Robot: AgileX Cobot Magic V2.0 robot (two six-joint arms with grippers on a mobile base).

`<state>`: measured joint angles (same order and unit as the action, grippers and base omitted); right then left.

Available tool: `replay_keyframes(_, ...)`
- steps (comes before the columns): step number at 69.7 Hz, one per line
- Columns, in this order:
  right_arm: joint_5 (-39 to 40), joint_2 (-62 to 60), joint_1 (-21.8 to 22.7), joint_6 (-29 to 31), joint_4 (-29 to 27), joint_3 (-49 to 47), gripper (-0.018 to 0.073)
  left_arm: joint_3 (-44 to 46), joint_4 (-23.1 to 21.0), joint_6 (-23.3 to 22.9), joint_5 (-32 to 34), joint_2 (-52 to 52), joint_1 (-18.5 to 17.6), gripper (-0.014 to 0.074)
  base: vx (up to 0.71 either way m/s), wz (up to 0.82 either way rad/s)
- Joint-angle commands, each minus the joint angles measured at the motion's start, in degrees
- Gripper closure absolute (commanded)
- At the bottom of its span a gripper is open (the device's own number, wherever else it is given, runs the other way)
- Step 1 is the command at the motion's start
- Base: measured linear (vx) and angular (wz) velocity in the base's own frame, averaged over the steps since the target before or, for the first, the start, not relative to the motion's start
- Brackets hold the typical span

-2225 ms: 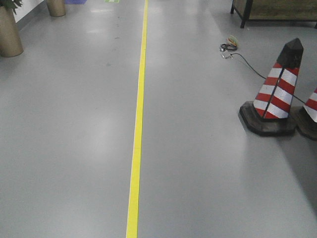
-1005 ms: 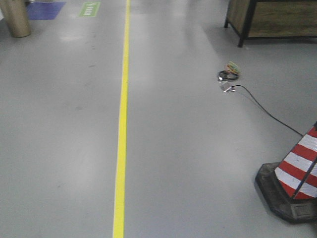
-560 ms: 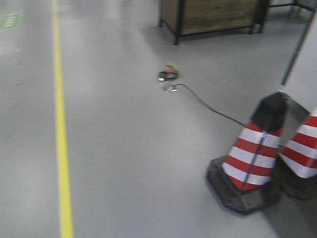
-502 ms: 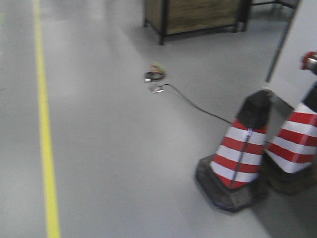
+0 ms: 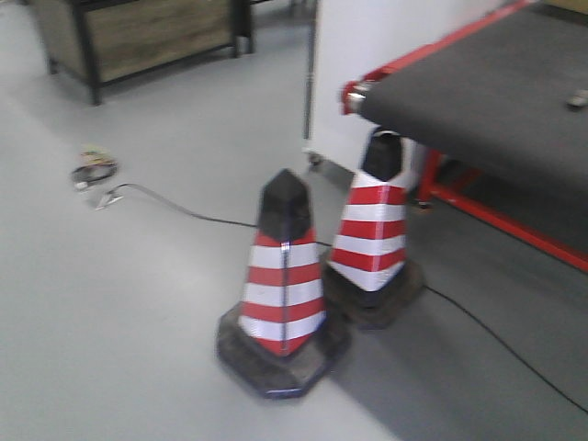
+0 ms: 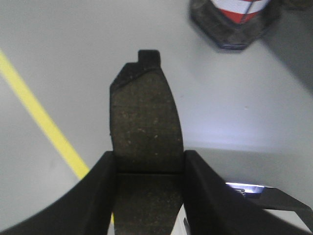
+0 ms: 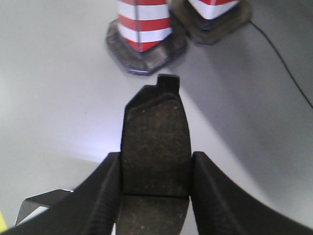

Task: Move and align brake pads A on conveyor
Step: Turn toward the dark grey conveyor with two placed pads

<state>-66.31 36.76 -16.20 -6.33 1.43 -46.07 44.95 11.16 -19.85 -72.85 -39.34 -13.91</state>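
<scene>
Two brake pads are in view, one in each hand. The left hand [image 6: 146,196] is closed on a brake pad [image 6: 145,132]; the right hand [image 7: 155,196] is closed on another pad [image 7: 155,147]. Each pad's long axis runs up the frame, notched end uppermost, above the grey floor [image 5: 110,322]. Two striped cones [image 5: 285,266] stand mid-frame. Since half a second ago the front view has swung: the conveyor [image 5: 487,83] now fills the upper right, and the yellow line is gone from it.
</scene>
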Motion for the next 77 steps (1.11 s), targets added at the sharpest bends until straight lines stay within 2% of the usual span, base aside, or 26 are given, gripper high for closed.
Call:
replay_keyframes(1,3.3,0.1,0.1,0.5,0.5,-1.5,0.0567,1.6,0.7,-0.1,1.3,-0.1,0.1,0.0603,0.23,-0.86)
replay_keyframes(45,3.3,0.1,0.1,0.5,0.5,-1.5,0.0567,1.6,0.7,-0.1,1.3,-0.1,0.1,0.0603,0.24,-0.8)
replay_keyframes(77,1.2,0.1,0.1,0.5,0.4,-1.5,0.0567,1.6,0.7,-0.1,1.3,-0.1,0.1,0.0603,0.24,-0.56)
